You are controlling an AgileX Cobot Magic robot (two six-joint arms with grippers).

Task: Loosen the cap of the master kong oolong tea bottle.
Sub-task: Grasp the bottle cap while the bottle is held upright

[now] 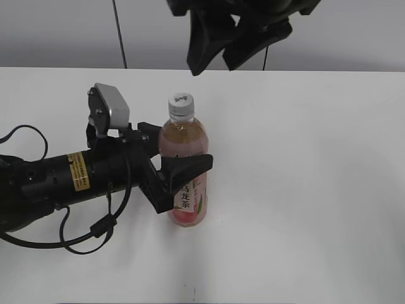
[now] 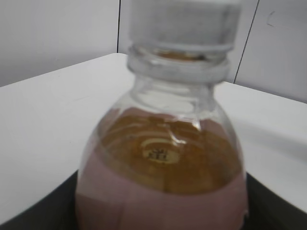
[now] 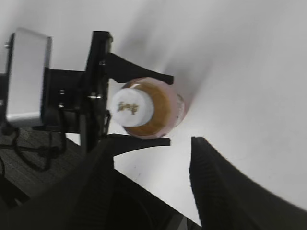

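Clear glossy plastic bottle [image 1: 183,171] — ribbed cap [image 1: 180,104]

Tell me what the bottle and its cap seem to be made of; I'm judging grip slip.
The oolong tea bottle looks like clear, glossy plastic: the tea shows through its walls, with glints at the shoulder. The cap looks like white opaque plastic, apparently matte, with a dark mark on top; the ribbing on its side is too blurred to confirm. The left pincer flanking the bottle looks matte black, probably plastic.

bottle [image 1: 184,166] x1 | cap [image 1: 180,104] x1 (white) | end effectors x2: left [image 1: 180,166], right [image 1: 231,44]
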